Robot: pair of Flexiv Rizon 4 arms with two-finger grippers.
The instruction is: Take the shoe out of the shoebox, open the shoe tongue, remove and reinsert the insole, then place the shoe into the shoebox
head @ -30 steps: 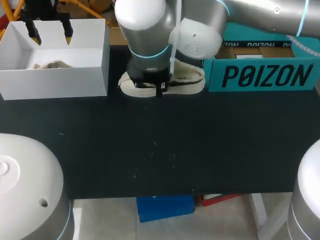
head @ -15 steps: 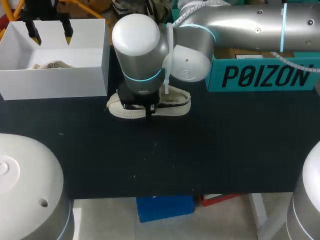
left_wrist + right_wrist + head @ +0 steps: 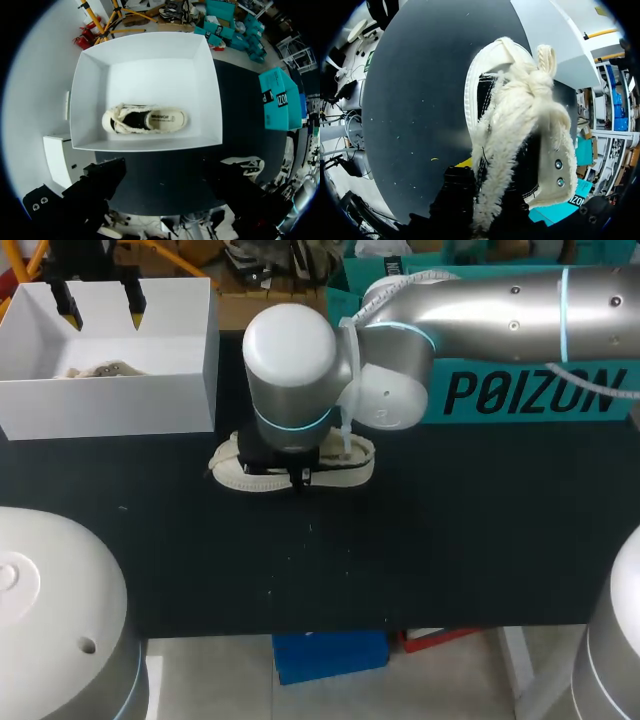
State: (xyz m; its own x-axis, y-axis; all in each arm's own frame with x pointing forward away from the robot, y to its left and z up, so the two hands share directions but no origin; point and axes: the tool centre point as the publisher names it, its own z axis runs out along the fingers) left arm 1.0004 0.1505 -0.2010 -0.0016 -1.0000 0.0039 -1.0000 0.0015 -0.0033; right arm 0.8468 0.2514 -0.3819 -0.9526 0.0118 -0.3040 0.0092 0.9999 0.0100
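Shoe (image 3: pixel 517 112) clamped in right jaws, in head and wrist views; left jaws wide, empty, over white box (image 3: pixel 150 62).

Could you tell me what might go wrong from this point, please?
The right gripper seems to grip the shoe at its fluffy laces, so it may slip or twist when lifted. The white box already holds a second shoe, with the left gripper open above it, so the arms could crowd there.

shoe (image 3: pixel 245 468) carried nearer, right arm (image 3: pixel 480 310) swung in
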